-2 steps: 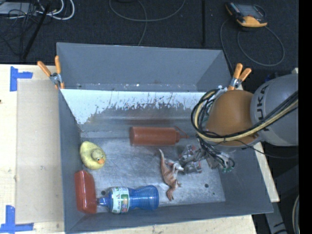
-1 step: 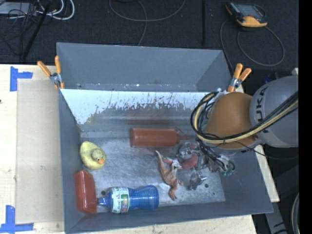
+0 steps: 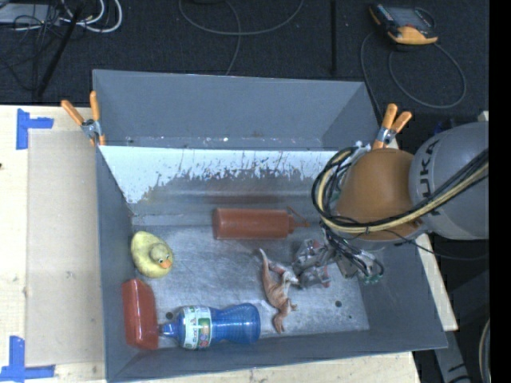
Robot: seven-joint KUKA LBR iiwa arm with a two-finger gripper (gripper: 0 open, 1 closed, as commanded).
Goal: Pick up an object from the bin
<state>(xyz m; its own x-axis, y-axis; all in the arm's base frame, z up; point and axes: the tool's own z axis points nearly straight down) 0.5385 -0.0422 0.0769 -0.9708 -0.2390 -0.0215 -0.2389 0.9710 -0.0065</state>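
Observation:
My gripper [image 3: 313, 271] hangs low over the bin floor at the right, below the orange wrist cover. Just to its left lies a small brown toy dinosaur [image 3: 276, 287], its hind feet close to the fingertips. A reddish-brown bottle [image 3: 251, 223] lies on its side behind the dinosaur, its neck pointing toward the gripper. I cannot make out whether anything sits between the fingers.
A blue plastic bottle [image 3: 215, 325] with a green-white label lies along the front wall. A red cylinder [image 3: 139, 313] lies at the front left corner, and a yellow rubber duck [image 3: 152, 254] sits behind it. The arm and its cables cover the bin's right side.

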